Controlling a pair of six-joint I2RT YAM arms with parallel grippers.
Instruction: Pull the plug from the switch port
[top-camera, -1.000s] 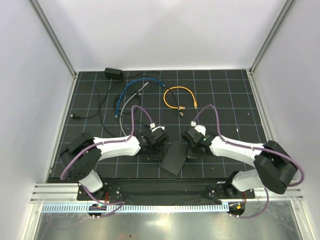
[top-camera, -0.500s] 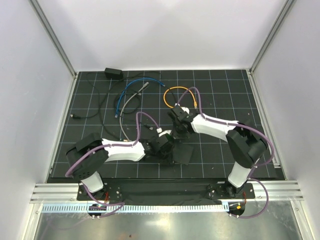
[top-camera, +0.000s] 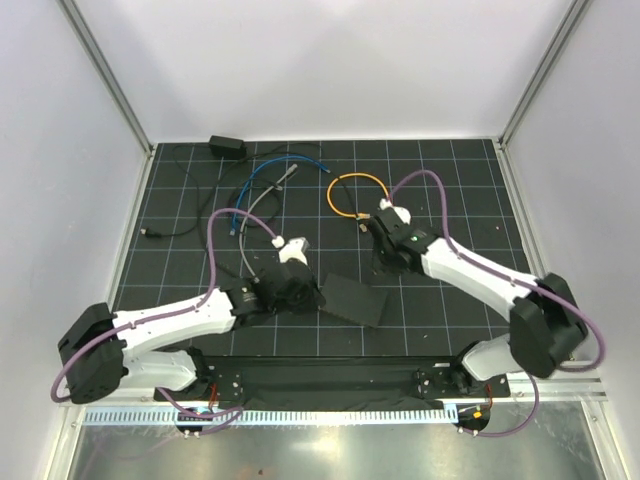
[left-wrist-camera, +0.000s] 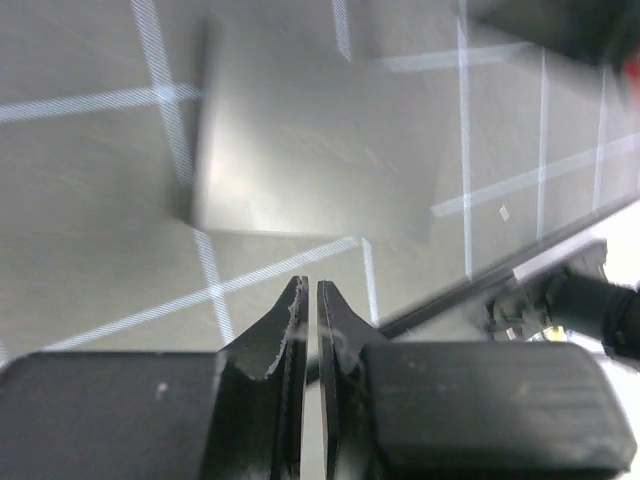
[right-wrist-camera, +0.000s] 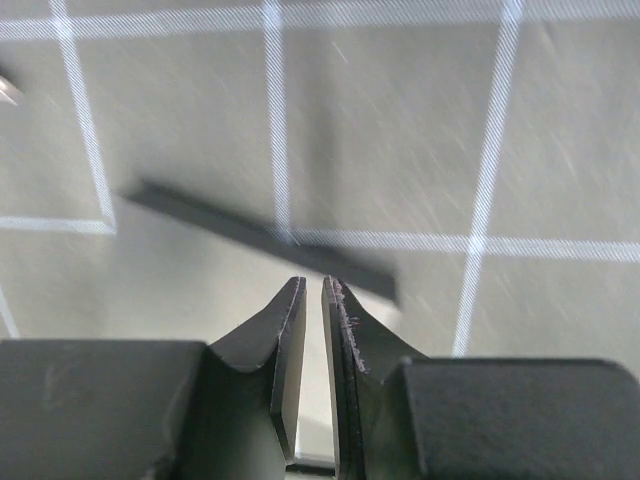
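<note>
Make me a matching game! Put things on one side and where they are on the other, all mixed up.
Things:
1 orange cable
2 power adapter
3 flat black box
4 blue cable

Places:
a by the far left corner of the mat
b closest to the mat's near edge
c curled beside the grey cable
d a loop on its own, right of the other cables

Pairs: 1-d, 2-a, 3-b, 4-c
</note>
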